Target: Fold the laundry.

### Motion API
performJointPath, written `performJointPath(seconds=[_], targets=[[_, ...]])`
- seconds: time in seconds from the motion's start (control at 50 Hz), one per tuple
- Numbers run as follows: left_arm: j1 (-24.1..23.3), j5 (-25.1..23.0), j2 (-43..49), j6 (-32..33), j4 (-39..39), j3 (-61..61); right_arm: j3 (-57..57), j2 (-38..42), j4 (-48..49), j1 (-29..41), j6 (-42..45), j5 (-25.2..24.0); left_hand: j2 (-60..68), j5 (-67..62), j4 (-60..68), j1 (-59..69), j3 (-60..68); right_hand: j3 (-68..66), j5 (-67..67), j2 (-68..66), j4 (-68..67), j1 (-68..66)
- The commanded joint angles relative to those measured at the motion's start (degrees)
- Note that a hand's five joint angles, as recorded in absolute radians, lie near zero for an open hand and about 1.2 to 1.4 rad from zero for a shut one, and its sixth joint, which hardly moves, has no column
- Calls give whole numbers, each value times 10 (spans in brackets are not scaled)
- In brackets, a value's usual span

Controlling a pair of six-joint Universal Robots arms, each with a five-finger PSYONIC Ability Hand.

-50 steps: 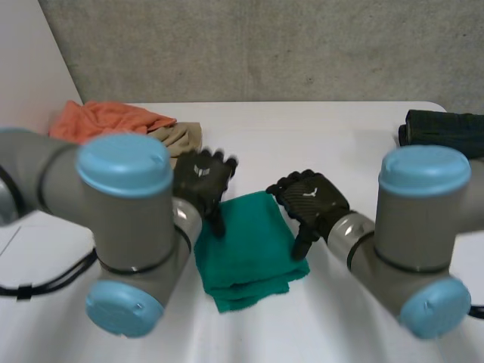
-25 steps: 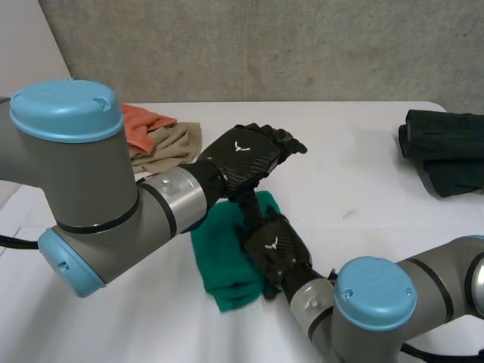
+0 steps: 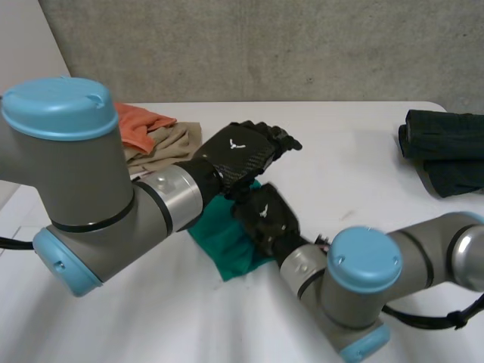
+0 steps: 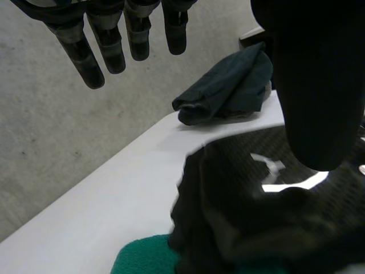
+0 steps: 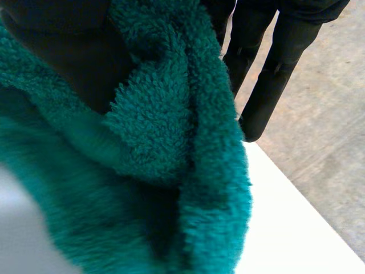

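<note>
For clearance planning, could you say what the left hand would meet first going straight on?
Probably nothing nearby: the left hand points over bare white table toward the dark folded cloth; depth unclear.

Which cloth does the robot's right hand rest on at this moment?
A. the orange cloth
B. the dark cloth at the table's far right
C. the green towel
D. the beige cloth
C: in the head view the right hand rests on the green towel, while the orange cloth, the beige cloth and the dark cloth lie well apart from it.
</note>
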State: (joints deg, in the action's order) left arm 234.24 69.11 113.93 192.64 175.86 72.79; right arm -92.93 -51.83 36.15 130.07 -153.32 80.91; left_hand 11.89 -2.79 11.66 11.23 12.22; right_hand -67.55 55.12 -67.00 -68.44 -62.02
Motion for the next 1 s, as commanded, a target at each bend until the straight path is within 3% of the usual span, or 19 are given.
performJointPath(seconds=[0.02,0.2,0.44,0.52,0.6,0.82,1.0], targets=[[22,1,-41,-2,2,0,41,-42,0,-68,-6,-5,7,2,9,13,3,-125,149,-130,-116,-180],[47,0,-64,-14,2,2,85,-41,-55,-104,-8,-21,5,4,7,12,2,-125,149,-130,-116,-180],[46,-2,-57,-17,2,26,50,-20,-96,-141,2,-40,3,6,6,10,0,-125,149,-130,-116,-180],[44,-3,-55,-17,2,27,36,-24,-100,-144,5,-40,3,6,6,10,0,165,-141,159,174,110],[43,-3,-55,-17,2,29,15,-28,-100,-159,11,-43,3,6,6,10,0,374,-350,368,383,319],[40,-4,-50,-17,3,29,-30,-64,-100,-192,84,-136,3,6,6,10,0,482,-458,477,491,427],[37,-5,-42,-17,2,31,-20,-30,-99,-193,138,-147,3,6,6,10,0,477,-453,472,486,422]])
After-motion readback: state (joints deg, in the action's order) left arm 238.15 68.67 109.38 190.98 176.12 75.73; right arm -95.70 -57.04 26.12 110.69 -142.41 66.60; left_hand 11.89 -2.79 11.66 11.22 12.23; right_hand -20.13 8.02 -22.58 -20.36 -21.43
